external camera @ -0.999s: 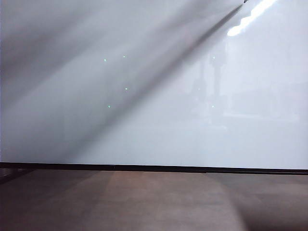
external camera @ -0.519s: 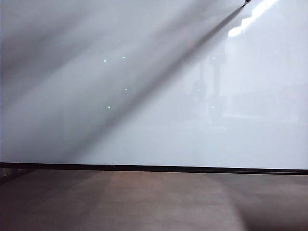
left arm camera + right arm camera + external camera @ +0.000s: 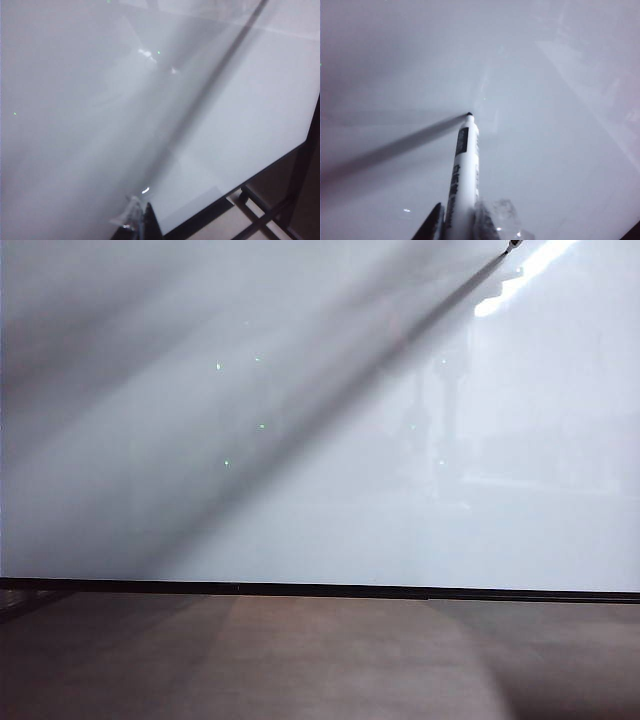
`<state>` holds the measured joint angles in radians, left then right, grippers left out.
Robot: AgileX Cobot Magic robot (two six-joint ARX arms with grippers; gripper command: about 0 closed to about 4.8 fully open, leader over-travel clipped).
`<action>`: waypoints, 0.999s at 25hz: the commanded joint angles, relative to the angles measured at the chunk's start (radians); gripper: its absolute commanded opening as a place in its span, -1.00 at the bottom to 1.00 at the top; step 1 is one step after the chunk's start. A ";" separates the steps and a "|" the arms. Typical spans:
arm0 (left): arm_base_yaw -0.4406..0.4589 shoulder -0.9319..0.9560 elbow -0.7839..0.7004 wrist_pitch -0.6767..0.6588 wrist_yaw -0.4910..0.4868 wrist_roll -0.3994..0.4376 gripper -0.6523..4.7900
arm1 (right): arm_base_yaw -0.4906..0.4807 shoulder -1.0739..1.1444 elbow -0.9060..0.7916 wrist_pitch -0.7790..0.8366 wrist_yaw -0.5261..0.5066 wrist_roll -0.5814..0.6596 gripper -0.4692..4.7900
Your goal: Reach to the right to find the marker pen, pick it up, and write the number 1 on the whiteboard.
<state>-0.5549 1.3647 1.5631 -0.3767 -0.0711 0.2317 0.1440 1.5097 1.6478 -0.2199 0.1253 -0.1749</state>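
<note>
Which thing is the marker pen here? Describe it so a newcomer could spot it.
Start from the whiteboard, the glossy white surface filling the right wrist view. Rising toward it from the right pincer, which is shut on its lower barrel, is the marker pen: a white barrel with black printed labels. Its dark tip is at the board, where a long grey shadow begins; no stroke shows yet.

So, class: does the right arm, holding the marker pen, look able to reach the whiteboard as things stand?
Probably yes: the right tool grips the marker pen, whose tip sits at or very near the whiteboard, with nothing between.
</note>
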 commanded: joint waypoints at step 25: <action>0.002 -0.003 0.007 -0.046 0.004 -0.003 -0.78 | -0.004 0.050 -0.002 -0.179 0.034 -0.002 -0.84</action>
<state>-0.5549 1.3647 1.5631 -0.4271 -0.0711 0.2314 0.1413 1.5620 1.6463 -0.4011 0.1513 -0.1764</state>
